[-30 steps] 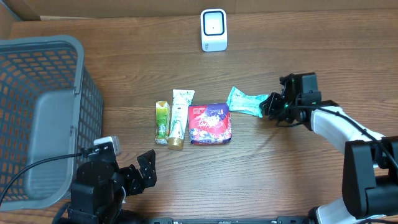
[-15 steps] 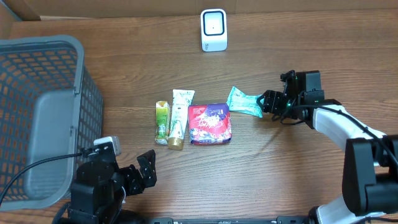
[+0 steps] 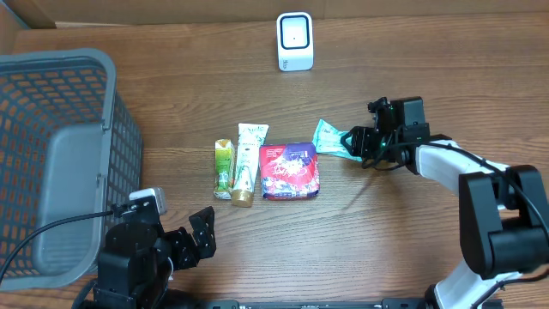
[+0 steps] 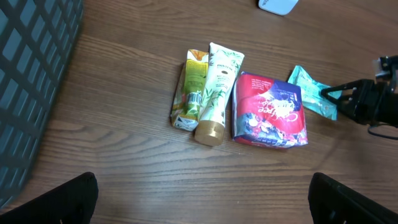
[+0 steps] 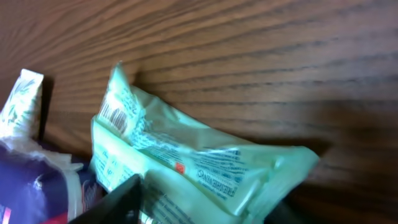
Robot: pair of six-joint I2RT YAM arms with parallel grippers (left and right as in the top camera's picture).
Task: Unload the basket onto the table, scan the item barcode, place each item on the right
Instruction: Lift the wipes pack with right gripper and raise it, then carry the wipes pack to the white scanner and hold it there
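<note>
Right fingers (image 5: pixel 118 202) bracket the 3 o'clock end of the mint packet (image 3: pixel 330 137); grip unclear. Left fingers (image 4: pixel 62 199) gape wide, holding nothing.

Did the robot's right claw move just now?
Yes. The right gripper slid across the table toward the red packet, which stayed put.

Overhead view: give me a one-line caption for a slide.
Right gripper at one end of a teal packet, beside a red pack and white tube; white scanner beyond, grey basket at left.
</note>
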